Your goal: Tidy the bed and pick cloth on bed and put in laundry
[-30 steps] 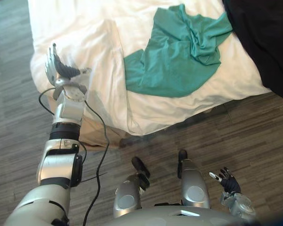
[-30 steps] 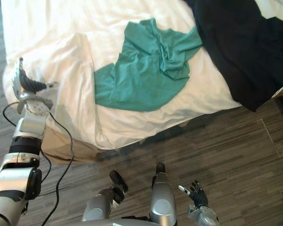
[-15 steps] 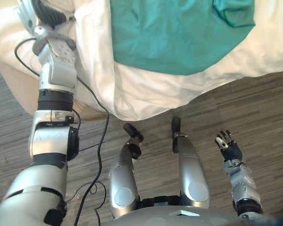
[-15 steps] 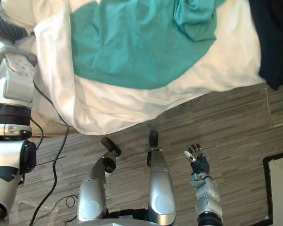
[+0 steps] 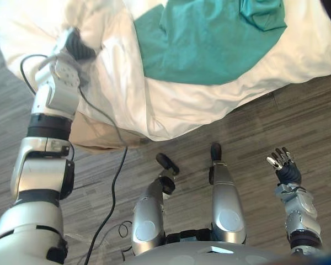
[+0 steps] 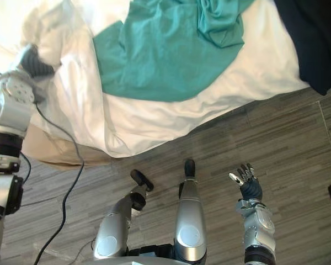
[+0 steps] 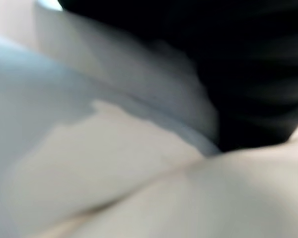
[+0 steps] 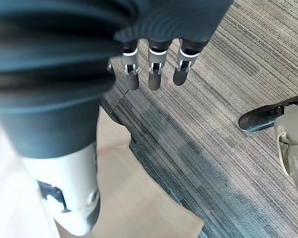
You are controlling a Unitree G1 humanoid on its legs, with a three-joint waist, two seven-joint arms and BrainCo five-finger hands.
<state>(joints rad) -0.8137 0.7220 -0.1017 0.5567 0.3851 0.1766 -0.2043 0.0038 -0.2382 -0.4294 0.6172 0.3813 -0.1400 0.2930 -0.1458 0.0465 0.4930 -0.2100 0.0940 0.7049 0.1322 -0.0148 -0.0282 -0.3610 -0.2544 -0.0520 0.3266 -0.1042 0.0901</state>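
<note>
Since my left robot hand (image 5: 66, 61) is pushed into the white bed cover (image 5: 165, 107) at the corner of the bed (image 5: 102, 138) and the folds hide its fingertips, I can't tell if it's open or clamped on fabric. Main risk: if it has the cover and I pull, the whole cover slides. Its edge droops over the side, so the teal cloth (image 5: 209, 47) would likely ride along and bunch up or end up on the floor (image 5: 298, 110). Second risk: reaching from here could grab cover and cloth together. The teal cloth lies spread on the cover near the bed's edge, near my left robot hand on its right, with a ridge of cover between and no contact. It's well apart from my right robot hand (image 5: 282, 164), which hangs open with fingers straight, over the floor. A black cloth (image 6: 311, 44) lies further right on the bed.
</note>
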